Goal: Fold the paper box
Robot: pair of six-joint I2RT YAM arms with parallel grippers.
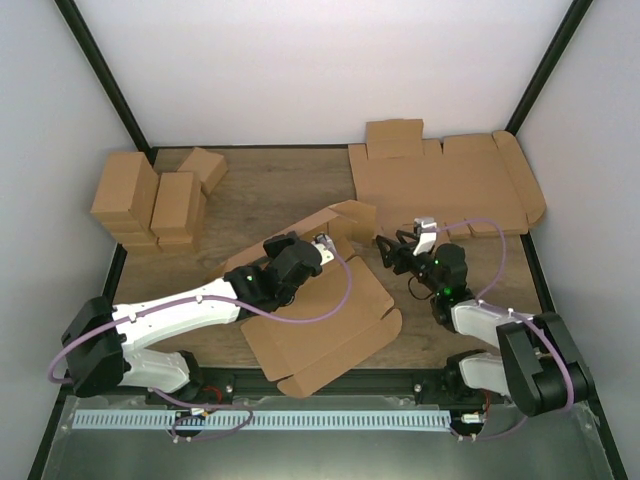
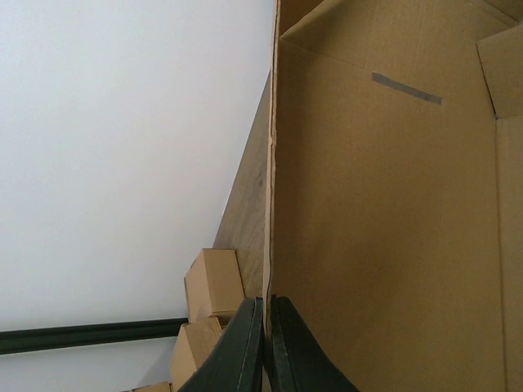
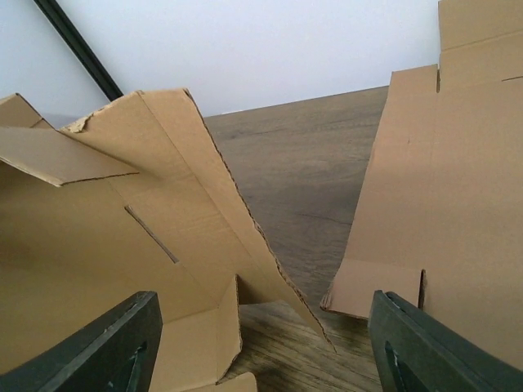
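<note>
The paper box [image 1: 325,325] is a brown die-cut sheet lying mid-table, its far panel lifted upright. My left gripper [image 1: 322,245] is shut on the top edge of that raised panel. In the left wrist view the fingertips [image 2: 249,343] pinch the thin cardboard edge, and the panel [image 2: 392,229] with a slit fills the right side. My right gripper [image 1: 393,246] is open and empty just right of the box's raised end flap. In the right wrist view that gripper [image 3: 270,347] faces the gap between the box's flaps [image 3: 155,237] and another sheet.
A wider flat cardboard sheet [image 1: 450,185] lies at the back right and shows in the right wrist view [image 3: 445,196]. Several small folded cartons [image 1: 150,200] are stacked at the back left, also in the left wrist view [image 2: 214,282]. White walls enclose the table.
</note>
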